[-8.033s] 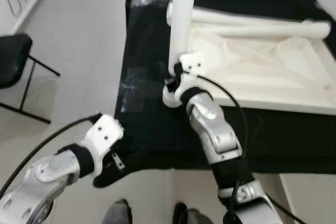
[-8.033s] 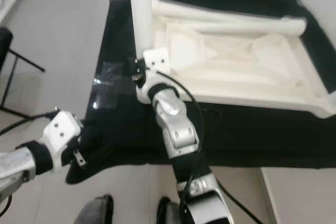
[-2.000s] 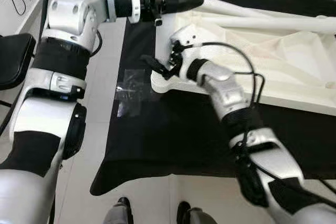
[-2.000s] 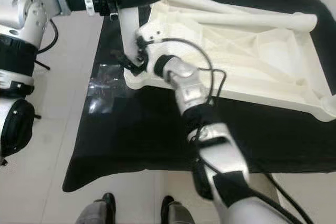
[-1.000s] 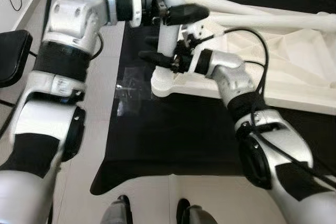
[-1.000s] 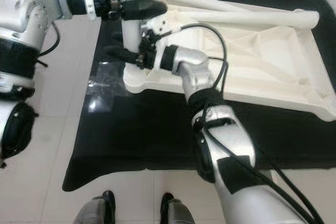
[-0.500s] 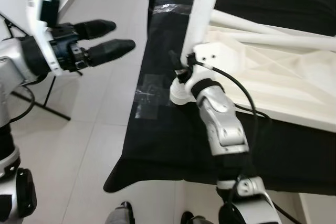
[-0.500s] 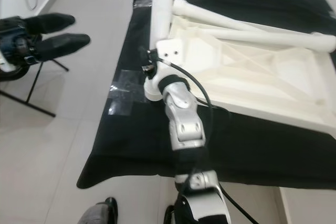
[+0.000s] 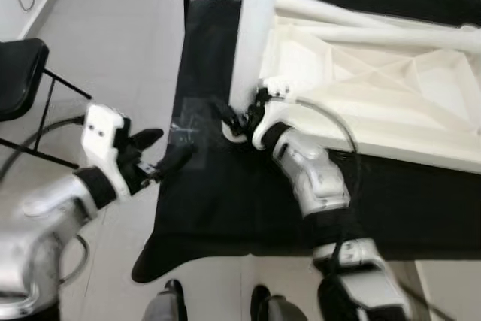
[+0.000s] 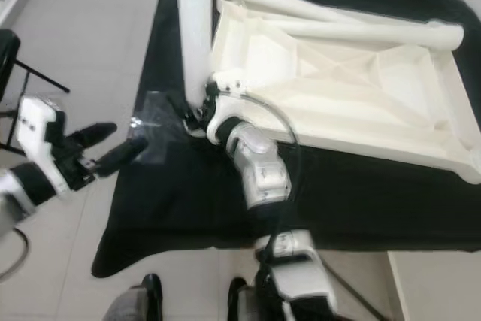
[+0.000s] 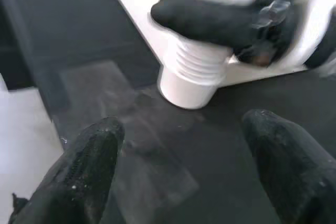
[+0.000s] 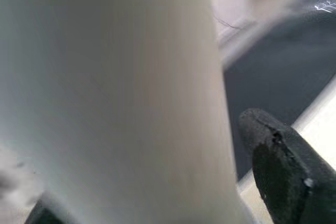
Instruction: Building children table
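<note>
My right claw (image 9: pixel 239 116) grips the base of the upright white table leg (image 9: pixel 254 31), which stands at the near corner of the upturned white tabletop (image 10: pixel 353 88) on the black-covered worktop (image 9: pixel 225 193). My left claw (image 9: pixel 161 152) hangs open just off the worktop's edge, apart from the leg.

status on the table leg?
Right gripper clamped on the upright leg at its base. Left gripper open, off the leg, over the black cloth's edge. Tabletop upside down, two legs lying on it. Nothing blocking.
</note>
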Controlling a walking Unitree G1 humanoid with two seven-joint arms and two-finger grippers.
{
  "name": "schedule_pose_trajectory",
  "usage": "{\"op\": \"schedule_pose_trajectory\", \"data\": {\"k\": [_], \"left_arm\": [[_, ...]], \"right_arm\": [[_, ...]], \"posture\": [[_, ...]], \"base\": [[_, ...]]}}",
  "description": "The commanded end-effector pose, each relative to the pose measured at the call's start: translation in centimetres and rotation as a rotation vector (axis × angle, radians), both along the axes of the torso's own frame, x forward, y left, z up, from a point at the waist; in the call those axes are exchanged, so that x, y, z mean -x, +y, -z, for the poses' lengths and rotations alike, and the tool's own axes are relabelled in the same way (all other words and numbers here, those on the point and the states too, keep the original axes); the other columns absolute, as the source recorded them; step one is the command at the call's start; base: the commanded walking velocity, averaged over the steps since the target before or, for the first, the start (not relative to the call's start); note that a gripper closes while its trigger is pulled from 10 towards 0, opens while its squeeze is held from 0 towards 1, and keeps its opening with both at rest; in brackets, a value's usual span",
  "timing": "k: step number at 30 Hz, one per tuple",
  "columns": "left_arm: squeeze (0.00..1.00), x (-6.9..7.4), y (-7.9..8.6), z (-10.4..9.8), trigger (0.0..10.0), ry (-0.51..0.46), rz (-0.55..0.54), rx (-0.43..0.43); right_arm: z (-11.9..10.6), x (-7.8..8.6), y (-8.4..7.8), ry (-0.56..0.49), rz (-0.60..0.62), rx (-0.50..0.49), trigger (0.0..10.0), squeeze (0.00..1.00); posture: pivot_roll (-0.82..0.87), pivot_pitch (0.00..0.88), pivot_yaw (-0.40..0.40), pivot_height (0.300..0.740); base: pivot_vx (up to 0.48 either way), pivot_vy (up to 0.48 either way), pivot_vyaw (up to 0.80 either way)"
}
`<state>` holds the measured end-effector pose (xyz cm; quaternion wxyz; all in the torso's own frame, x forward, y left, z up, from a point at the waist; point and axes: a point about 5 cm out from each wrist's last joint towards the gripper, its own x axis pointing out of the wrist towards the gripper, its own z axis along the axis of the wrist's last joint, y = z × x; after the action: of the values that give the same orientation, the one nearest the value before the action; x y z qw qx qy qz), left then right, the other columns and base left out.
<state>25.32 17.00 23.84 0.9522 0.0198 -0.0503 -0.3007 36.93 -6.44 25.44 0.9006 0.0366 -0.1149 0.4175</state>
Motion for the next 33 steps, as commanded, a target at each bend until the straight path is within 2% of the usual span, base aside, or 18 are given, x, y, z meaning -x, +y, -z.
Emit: {"op": "schedule_pose_trajectory", "data": {"k": [1, 3, 6, 7, 8, 12, 13, 15, 16, 21, 24, 27, 28, 29, 30, 31, 32, 33], "left_arm": [[0.0, 0.5, -0.5, 0.1, 10.0, -0.042, -0.023, -0.031], [0.0, 0.5, -1.0, 0.9, 10.0, -0.052, -0.043, -0.042], [0.0, 0.7, -1.9, 2.7, 10.0, -0.043, -0.061, -0.042], [0.0, 0.7, -1.9, 2.7, 10.0, -0.043, -0.061, -0.042], [0.0, 1.0, -2.4, 3.9, 10.0, -0.035, -0.064, -0.06], [0.0, 1.2, -2.6, 4.7, 10.0, -0.031, -0.072, -0.07], [0.0, 1.7, -3.1, 5.2, 10.0, -0.074, -0.082, -0.078], [0.0, 1.8, -3.2, 5.3, 10.0, -0.087, -0.084, -0.08], [0.0, 1.8, -3.2, 5.3, 10.0, -0.096, -0.104, -0.061], [0.0, 1.8, -3.0, 4.8, 10.0, -0.132, -0.154, -0.033], [0.0, 2.3, -2.9, 4.5, 10.0, -0.173, -0.161, -0.039], [0.0, 2.4, -2.9, 4.4, 10.0, -0.181, -0.16, -0.041], [0.0, 2.6, -2.9, 4.4, 10.0, -0.187, -0.164, -0.041], [0.0, 2.9, -2.6, 4.3, 10.0, -0.185, -0.185, -0.023], [0.0, 3.1, -2.3, 4.3, 10.0, -0.181, -0.201, -0.008], [0.0, 3.1, -2.3, 4.3, 10.0, -0.181, -0.201, -0.008], [0.0, 3.2, -2.1, 4.3, 10.0, -0.179, -0.211, 0.001], [0.0, 3.2, -2.1, 4.3, 10.0, -0.179, -0.211, 0.001]], "right_arm": [[-0.1, 0.2, 0.1, -0.023, -0.081, -0.017, 10.0, 0.0], [-0.3, 0.1, -0.1, -0.061, -0.131, 0.033, 10.0, 0.0], [-0.4, 0.6, -0.1, -0.086, -0.291, 0.095, 10.0, 0.0], [-0.4, 0.6, -0.1, -0.086, -0.291, 0.095, 10.0, 0.0], [-0.4, 0.7, -0.2, -0.098, -0.36, 0.132, 10.0, 0.0], [-0.4, 0.7, -0.4, -0.106, -0.393, 0.158, 10.0, 0.0], [-0.5, 0.3, -0.4, -0.111, -0.408, 0.186, 3.0, 0.0], [-0.5, 0.1, -0.4, -0.112, -0.412, 0.193, 3.0, 0.0], [-0.4, 0.0, -0.4, -0.109, -0.424, 0.193, 0.0, 0.0], [0.2, -0.3, -0.5, -0.093, -0.433, 0.194, 0.0, 0.0], [1.8, -0.6, -2.1, -0.046, -0.342, 0.218, 0.0, 0.0], [2.3, -0.7, -2.5, -0.032, -0.316, 0.217, 0.0, 0.0], [3.1, -0.6, -3.2, -0.003, -0.248, 0.211, 0.0, 0.0], [5.4, -0.7, -4.0, 0.08, 0.076, 0.2, 0.0, 0.0], [6.8, -0.4, -5.0, 0.13, 0.324, 0.199, 0.0, 0.0], [6.8, -0.4, -5.0, 0.13, 0.324, 0.199, 0.0, 0.0], [7.7, -0.1, -5.8, 0.158, 0.491, 0.2, 0.0, 0.0], [7.7, -0.1, -5.8, 0.158, 0.491, 0.2, 0.0, 0.0]], "posture": [[0.17, 0.308, -0.084, 0.74], [0.18, 0.3, -0.087, 0.74], [0.18, 0.283, -0.09, 0.74], [0.18, 0.283, -0.09, 0.74], [0.18, 0.275, -0.095, 0.74], [0.18, 0.275, -0.095, 0.74], [0.17, 0.263, -0.104, 0.74], [0.17, 0.26, -0.106, 0.74], [0.17, 0.255, -0.11, 0.74], [0.17, 0.251, -0.114, 0.74], [0.16, 0.25, -0.135, 0.74], [0.16, 0.25, -0.135, 0.74], [0.15, 0.251, -0.142, 0.74], [0.13, 0.25, -0.134, 0.74], [0.13, 0.252, -0.133, 0.74], [0.13, 0.252, -0.133, 0.74], [0.13, 0.252, -0.133, 0.74], [0.13, 0.252, -0.133, 0.74]], "base": [[0.0, 0.0, 0.0], [0.0, 0.0, 0.0], [0.0, 0.0, 0.0], [0.0, 0.0, 0.0], [0.0, 0.0, 0.0], [0.0, 0.0, 0.0], [0.0, 0.0, 0.0], [0.0, 0.0, 0.0], [0.0, 0.0, 0.0], [0.0, 0.0, 0.0], [0.0, 0.0, 0.0], [0.0, 0.0, 0.0], [0.0, 0.0, 0.0], [0.0, 0.0, 0.0], [0.0, 0.0, 0.0], [0.0, 0.0, 0.0], [0.0, 0.0, 0.0], [0.0, 0.0, 0.0]]}}
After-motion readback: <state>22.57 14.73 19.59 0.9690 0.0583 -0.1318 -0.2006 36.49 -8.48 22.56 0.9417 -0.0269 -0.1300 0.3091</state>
